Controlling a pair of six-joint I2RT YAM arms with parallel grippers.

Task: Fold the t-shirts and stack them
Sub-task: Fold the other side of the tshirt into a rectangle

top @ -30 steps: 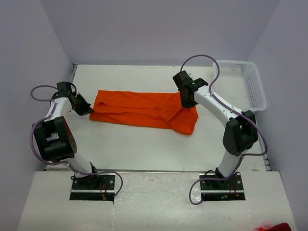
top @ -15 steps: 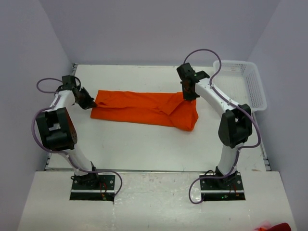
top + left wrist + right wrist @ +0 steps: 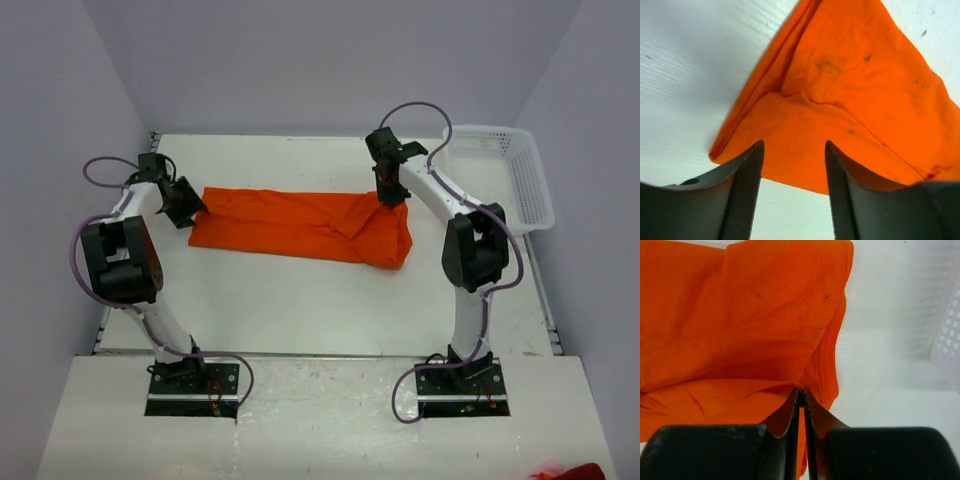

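**White surface, one orange shirt, an arm at each end**

White surface (image 3: 300,300) runs between pale walls, and a white basket (image 3: 540,190) stands at its far right corner. The shirt (image 3: 290,225) lies outside the basket, well apart from it. It is a long orange band across the middle of the surface, with its right end bunched into a wider flap.

The overhead view places the left end effector (image 3: 188,208) at the band's left tip and the right end effector (image 3: 388,196) at the far edge of the flap. It does not show how either set of fingers stands. The left wrist view shows its fingers apart, with the shirt's folded corner on the surface just beyond them. The right wrist view shows its fingers pressed together on a fold of cloth, with the basket's mesh at the right edge.

Compared with a second ago, the left end effector has moved farther from the bases along the shirt's left tip. The right one has drawn the flap away from the near edge, and its elbow stands closer in.
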